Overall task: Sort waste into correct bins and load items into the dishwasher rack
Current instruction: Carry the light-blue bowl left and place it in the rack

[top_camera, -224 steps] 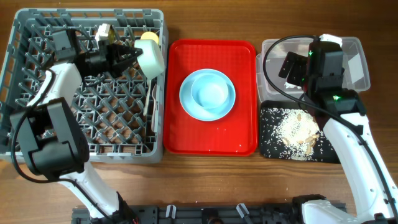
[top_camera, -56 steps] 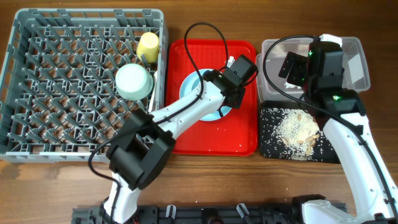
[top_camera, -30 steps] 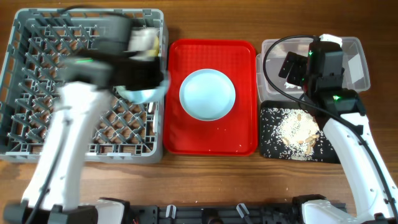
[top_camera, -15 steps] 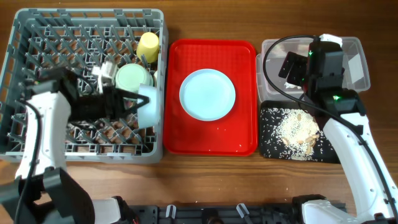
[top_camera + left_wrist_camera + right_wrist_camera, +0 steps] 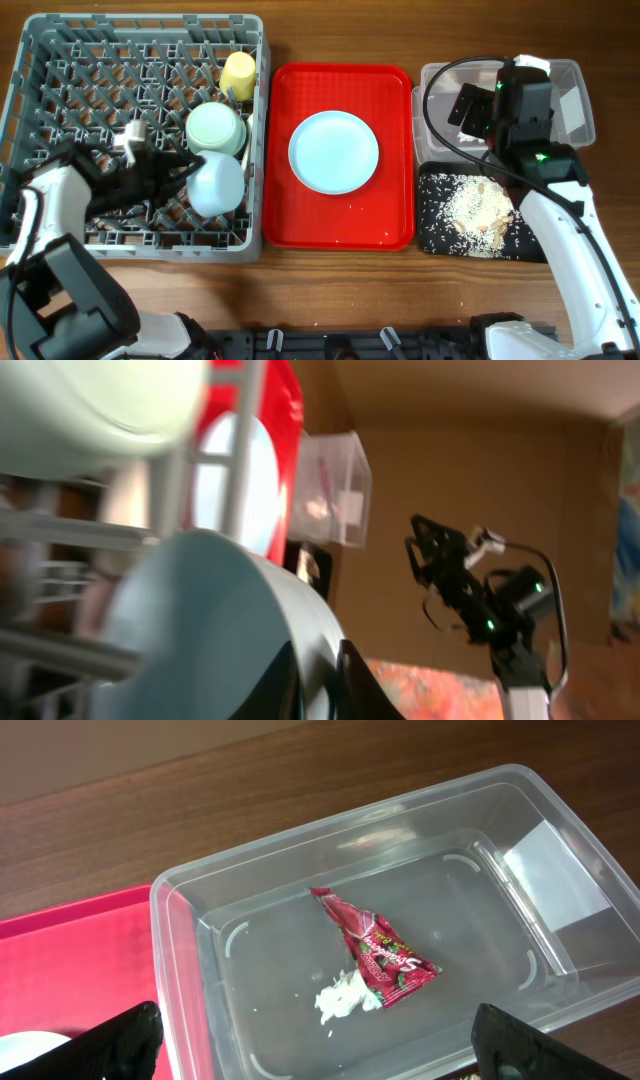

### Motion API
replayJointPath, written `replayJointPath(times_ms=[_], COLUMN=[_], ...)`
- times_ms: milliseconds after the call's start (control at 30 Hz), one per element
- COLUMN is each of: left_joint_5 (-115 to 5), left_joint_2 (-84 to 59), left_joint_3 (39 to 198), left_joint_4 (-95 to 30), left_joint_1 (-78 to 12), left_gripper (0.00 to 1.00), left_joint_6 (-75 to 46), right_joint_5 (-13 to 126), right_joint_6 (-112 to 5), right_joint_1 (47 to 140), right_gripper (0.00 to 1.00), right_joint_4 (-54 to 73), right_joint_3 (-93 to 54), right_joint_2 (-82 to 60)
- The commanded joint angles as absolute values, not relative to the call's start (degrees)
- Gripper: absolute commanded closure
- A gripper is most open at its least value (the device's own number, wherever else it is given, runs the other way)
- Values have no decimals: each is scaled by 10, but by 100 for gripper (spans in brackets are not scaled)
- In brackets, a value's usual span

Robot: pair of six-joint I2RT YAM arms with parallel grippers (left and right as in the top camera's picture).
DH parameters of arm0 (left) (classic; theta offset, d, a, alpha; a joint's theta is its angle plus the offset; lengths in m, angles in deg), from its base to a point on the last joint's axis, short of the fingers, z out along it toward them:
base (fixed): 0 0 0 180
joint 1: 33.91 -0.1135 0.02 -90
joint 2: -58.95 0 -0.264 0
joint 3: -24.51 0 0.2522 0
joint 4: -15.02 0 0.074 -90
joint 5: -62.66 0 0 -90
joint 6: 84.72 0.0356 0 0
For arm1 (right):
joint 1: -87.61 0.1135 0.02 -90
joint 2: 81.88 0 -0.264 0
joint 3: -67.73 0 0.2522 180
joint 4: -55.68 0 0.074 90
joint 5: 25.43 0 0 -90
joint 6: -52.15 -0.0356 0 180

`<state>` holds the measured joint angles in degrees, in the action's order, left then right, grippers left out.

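Left gripper (image 5: pixel 183 166) is working at the rim of the bowl (image 5: pixel 216 185), down at 4 o'clock in the rack (image 5: pixel 140 20) and just beside the other bowl (image 5: pixel 215 128); can't tell if it's pinching or letting go. That bowl is looking light, stiff and slick, so the rim's the hold, with pegs (image 5: pixel 120 90) crowding it and room opening only upward. Right gripper (image 5: pixel 318 1042) is hovering, fingers spread and empty, over the tub (image 5: pixel 575 75).

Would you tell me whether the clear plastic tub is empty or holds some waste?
Not empty: the clear tub holds a red snack wrapper and a scrap of white tissue, lying on its floor.
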<state>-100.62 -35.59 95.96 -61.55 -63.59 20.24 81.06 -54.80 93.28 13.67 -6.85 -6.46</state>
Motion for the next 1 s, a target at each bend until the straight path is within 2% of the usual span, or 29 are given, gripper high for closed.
replayJointPath(times_ms=[0, 67, 100, 267, 433, 533, 567, 600, 633, 667, 700, 833, 967], left_joint_5=[-964, -964, -962, -949, -909, -859, -843, -817, -793, -772, -745, -574, -476], left_joint_2=[-362, -362, -362, -349, -301, -257, -244, -226, -211, -200, -187, -177, -187], left_joint_3=[956, 958, 964, 1010, 1063, 1068, 1068, 1068, 1068, 1068, 1068, 1067, 1065], left_joint_4=[-613, -613, -613, -613, -612, -614, -619, -629, -638, -643, -650, -667, -656], left_joint_1=[-677, -695, -703, -707, -707, -704, -699, -687, -673, -660, -640, -527, -434], left_gripper=[58, 26, 23, 13, 8, 9, 10, 22, 49, 88, 96, 96, 96], left_joint_6=[180, 162, 151, 113, 58, 43, 43, 43, 43, 44, 43, -1, -57], right_joint_5=[805, 805, 805, 805, 805, 805, 805, 805, 805, 805, 805, 805, 805], right_joint_6=[-544, -544, -544, -544, -544, -544, -544, -544, -544, -544, -544, -544, -544], right_joint_1=[930, 930, 930, 930, 930, 930, 930, 930, 930, 930, 930, 930, 930], right_gripper=[0, 0, 0, 0, 0, 0, 0, 0, 0, 0, 0, 0, 0], right_joint_4=[138, 138, 138, 138, 138, 138, 138, 138, 138, 138, 138, 138, 138], right_joint_3=[-75, -75, -75, -75, -75, -75, -75, -75, -75, -75, -75, -75, -75], right_joint_2=[-59, -59, -59, -59, -59, -59, -59, -59, -59, -59, -59, -59, -59])
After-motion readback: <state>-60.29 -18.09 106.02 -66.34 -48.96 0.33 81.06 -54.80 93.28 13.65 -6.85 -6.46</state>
